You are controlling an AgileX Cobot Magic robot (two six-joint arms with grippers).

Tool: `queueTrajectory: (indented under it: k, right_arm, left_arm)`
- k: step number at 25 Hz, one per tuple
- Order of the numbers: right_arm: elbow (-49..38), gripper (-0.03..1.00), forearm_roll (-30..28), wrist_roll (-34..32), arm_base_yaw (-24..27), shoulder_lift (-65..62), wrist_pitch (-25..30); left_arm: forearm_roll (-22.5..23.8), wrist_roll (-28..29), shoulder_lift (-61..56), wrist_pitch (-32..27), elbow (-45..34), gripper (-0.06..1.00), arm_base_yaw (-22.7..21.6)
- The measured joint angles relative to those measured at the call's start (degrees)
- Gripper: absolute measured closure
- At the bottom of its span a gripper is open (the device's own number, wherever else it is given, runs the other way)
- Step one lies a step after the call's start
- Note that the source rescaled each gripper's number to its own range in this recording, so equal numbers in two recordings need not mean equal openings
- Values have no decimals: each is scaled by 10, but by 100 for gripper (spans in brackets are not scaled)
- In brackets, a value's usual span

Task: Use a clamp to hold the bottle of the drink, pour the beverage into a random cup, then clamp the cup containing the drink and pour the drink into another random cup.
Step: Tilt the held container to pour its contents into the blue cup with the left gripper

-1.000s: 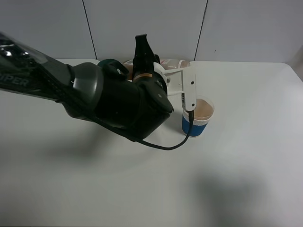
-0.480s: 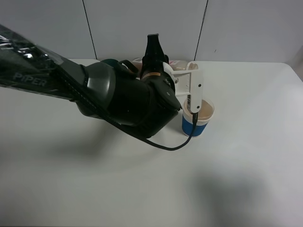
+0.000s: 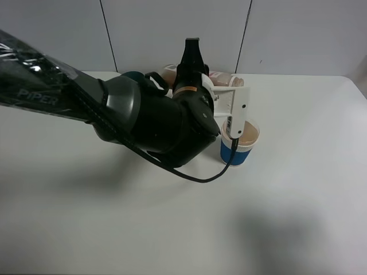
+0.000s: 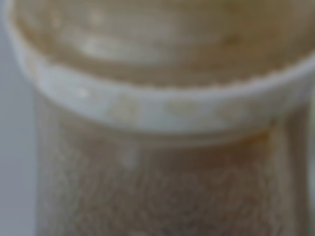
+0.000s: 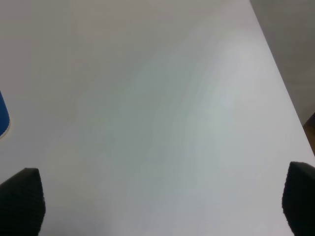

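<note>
Black arm (image 3: 132,117) fills the high view; its left end effector (image 3: 207,80) is clamped on the bottle (image 3: 225,79), tipped flat near the worktop's (image 3: 298,189) far edge, above the cup (image 3: 239,144), which holds beverage (image 3: 246,133); a white bracket (image 3: 237,109) hangs at that rim, so a swing could topple it; left wrist: bottle, blurred, brown-wet, likely to drip; right wrist: right end effector (image 5: 162,201) gapes empty.

Robot lab bench — white table (image 3: 298,217), plain grey panelled wall (image 3: 298,34), black arm (image 3: 143,120) marked PIPER
</note>
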State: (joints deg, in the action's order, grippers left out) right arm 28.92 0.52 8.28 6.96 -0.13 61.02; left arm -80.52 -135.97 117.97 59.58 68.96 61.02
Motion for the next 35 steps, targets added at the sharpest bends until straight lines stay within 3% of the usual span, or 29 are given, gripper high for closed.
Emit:
queueTrajectory:
  k: [10, 35]
  right_arm:
    - [0, 7, 0, 0, 0, 0, 0]
    - [0, 7, 0, 0, 0, 0, 0]
  left_arm:
    - [28, -14, 0, 0, 0, 90, 0]
    - [45, -77, 0, 1, 0, 90, 0]
